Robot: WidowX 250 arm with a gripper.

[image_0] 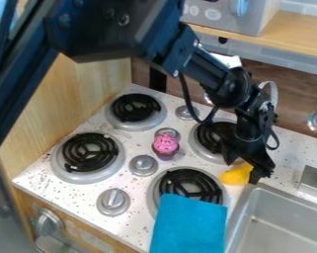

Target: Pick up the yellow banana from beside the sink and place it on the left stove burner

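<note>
The gripper (pixel 244 170) hangs low at the right side of the stove top, between the right-hand burners and the sink. Directly at its tip is a yellow object (pixel 236 175), partly hidden by the gripper; whether it is held cannot be told. A blue cloth (pixel 189 225) lies to the lower left, covering part of the front right burner (pixel 209 192). Among the burners, left of the gripper, stands a pink-topped cupcake toy (pixel 165 145) with a dark base.
Two burners (pixel 88 152) (pixel 136 107) and silver knobs (pixel 143 165) are on the left of the speckled stove top (pixel 38 180). The metal sink (pixel 286 215) lies at the lower right, with a faucet base (pixel 315 182) beside it. A wooden shelf (pixel 299 34) crosses the upper right.
</note>
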